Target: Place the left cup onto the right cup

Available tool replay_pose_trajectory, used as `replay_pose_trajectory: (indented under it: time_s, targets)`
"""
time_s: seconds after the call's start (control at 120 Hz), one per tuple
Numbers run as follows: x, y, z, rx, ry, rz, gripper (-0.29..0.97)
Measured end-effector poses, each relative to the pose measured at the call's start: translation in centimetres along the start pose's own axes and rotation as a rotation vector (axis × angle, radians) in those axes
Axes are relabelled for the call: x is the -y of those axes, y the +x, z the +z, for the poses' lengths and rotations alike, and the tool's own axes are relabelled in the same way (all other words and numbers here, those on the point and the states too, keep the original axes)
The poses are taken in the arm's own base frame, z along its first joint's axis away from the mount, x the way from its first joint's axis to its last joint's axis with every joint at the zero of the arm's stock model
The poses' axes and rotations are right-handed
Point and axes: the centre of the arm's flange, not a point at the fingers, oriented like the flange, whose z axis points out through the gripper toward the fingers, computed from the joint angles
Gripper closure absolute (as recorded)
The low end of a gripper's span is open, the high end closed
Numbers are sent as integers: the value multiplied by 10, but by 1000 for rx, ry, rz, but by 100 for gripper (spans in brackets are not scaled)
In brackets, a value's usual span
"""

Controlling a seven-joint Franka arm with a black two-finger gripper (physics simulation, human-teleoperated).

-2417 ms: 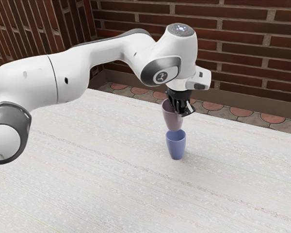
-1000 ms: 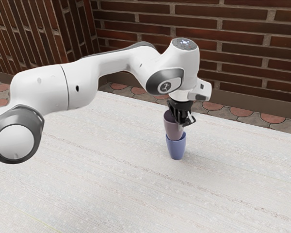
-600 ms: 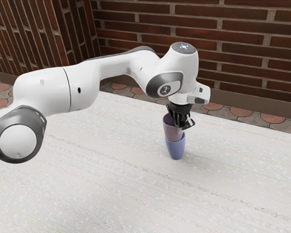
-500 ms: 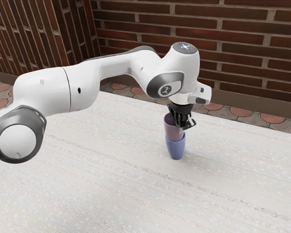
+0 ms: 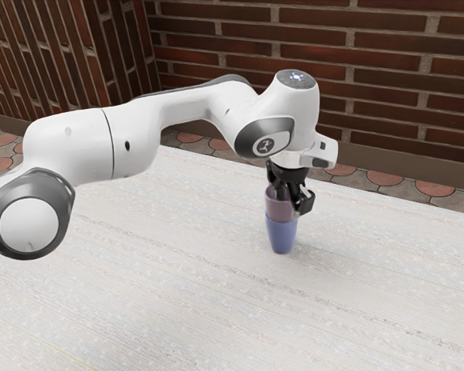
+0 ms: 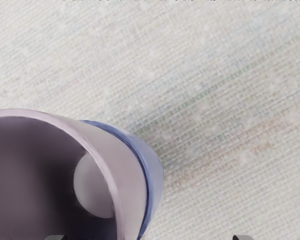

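Looking from the front edge, the pale table (image 5: 178,309) comes first, wide and flat. Farther in stand the two cups, one inside the other. The blue cup (image 5: 281,236) sits on the table and the purple cup (image 5: 276,207) sits down in it, so just the top part of the purple one sticks out. Both cups stand straight up with their open mouths facing up. In the wrist view, the purple cup (image 6: 107,150) is right under the hand, and a thin blue edge of the blue cup (image 6: 153,175) goes round it. The black gripper (image 5: 290,201) hangs right above the cups and points straight down. Its fingers (image 5: 305,202) are spread apart, one on each side of the purple cup's wall. They do not seem to squeeze it, so the gripper holds nothing. The cups lie straight below the gripper, so I think the next move is to go straight up. A push to the side could knock the stack over. Behind the gripper, the big white arm (image 5: 139,139) reaches in from the exterior view's left. It has a small mark on a grey patch, but no words I can read. The cups have no words or pictures. Past the table are round floor tiles (image 5: 375,177), and last comes the brick wall (image 5: 387,62).
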Motion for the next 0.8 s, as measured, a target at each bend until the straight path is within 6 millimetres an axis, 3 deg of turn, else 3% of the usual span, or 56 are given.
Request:
replay_pose_trajectory:
  time_s: [0.333, 0.8]
  targets:
    - [-8, 0, -26, -25, 19, 12, 14]
    - [-26, -19, -112, -84, 83, 29, 7]
